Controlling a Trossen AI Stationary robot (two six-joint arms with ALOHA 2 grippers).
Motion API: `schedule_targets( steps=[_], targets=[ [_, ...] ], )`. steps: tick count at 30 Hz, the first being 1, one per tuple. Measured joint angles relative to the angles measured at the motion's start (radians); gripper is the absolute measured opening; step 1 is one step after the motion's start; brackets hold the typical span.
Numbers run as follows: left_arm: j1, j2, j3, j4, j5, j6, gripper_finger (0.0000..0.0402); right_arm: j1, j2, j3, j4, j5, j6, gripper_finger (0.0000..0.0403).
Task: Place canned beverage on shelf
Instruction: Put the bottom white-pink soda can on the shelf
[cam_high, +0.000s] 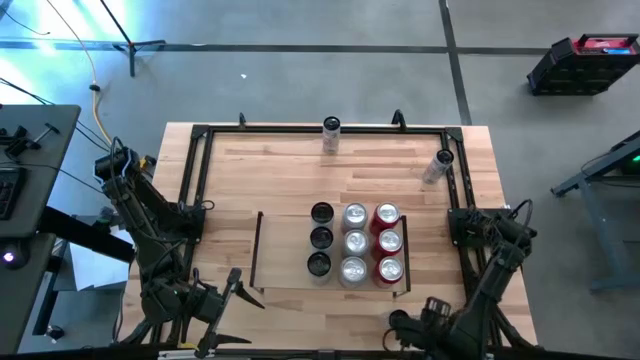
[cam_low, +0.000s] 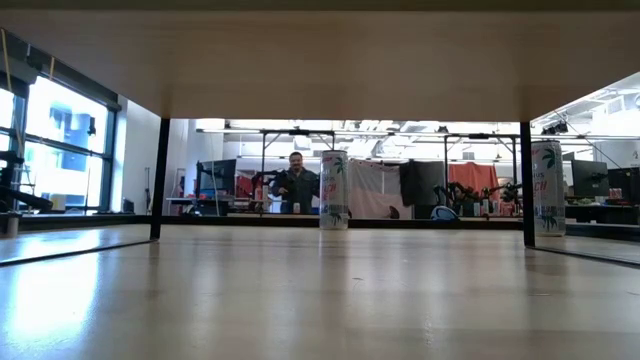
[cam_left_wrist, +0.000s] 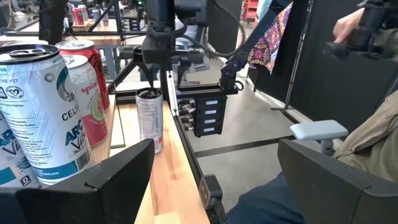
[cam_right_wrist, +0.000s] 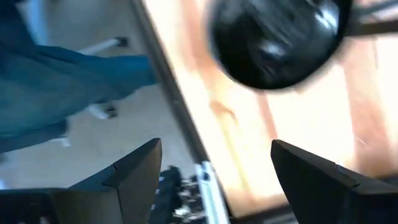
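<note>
While both the left gripper (cam_high: 232, 300) and right gripper (cam_high: 432, 318) gape empty, the can (cam_high: 331, 135) at twelve o'clock looks thin-walled, probably slippery; grasp mid-body.

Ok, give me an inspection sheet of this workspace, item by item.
Surface: light-wood table, black frame.
Job's things: shelf holds nine cans, three by three; three cans outside it, one at the far rail, one far right, one at the near edge by the right claw.
Clutter: nothing seen.
Claws: left claw open, near edge; right claw open, near edge, empty.
Cables: yellow cable on floor.
Surroundings: person behind table; black-red case.
</note>
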Motion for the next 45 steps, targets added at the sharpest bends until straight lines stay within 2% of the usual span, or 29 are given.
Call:
schedule_targets(
  steps=[4, 8, 13, 21, 26, 31, 36, 39, 45],
  targets=[
    [0.0, 0.0, 0.0, -0.002, 0.0, -0.002, 0.033, 0.036, 0.0, -0.037, -0.045, 0.017, -0.007, 0.0286],
    [0.0, 0.0, 0.0, -0.002, 0.0, -0.002, 0.033, 0.057, 0.0, -0.105, 0.001, 0.045, -0.031, 0.0286],
    [0.0, 0.0, 0.0, -0.002, 0.0, 0.0, 0.033, 0.05, 0.001, -0.161, 0.041, 0.029, -0.072, 0.0281],
    [0.0, 0.0, 0.0, -0.004, 0.0, 0.001, 0.033, 0.144, 0.001, -0.159, 0.074, 0.421, -0.074, 0.0206],
    [0.0, 0.0, 0.0, -0.004, 0.0, 0.001, 0.033, 0.184, 0.002, -0.177, 0.099, 0.526, -0.001, 0.0157],
    [0.007, 0.0, 0.0, -0.004, -0.001, -0.009, 0.033, 0.179, 0.002, -0.177, 0.154, 0.603, -0.016, 0.0129],
    [0.02, 0.0, 0.0, -0.004, -0.001, -0.033, 0.033, 0.155, 0.002, -0.177, 0.295, 0.639, -0.153, 0.0122],
    [0.025, 0.0, 0.0, 0.006, -0.001, -0.034, 0.033, 0.147, 0.002, -0.177, 0.344, 0.626, -0.234, 0.0122],
    [0.025, 0.0, 0.0, 0.016, 0.0, -0.034, 0.033, 0.165, 0.002, -0.177, 0.29, 0.53, -0.165, 0.0121]
  ],
)
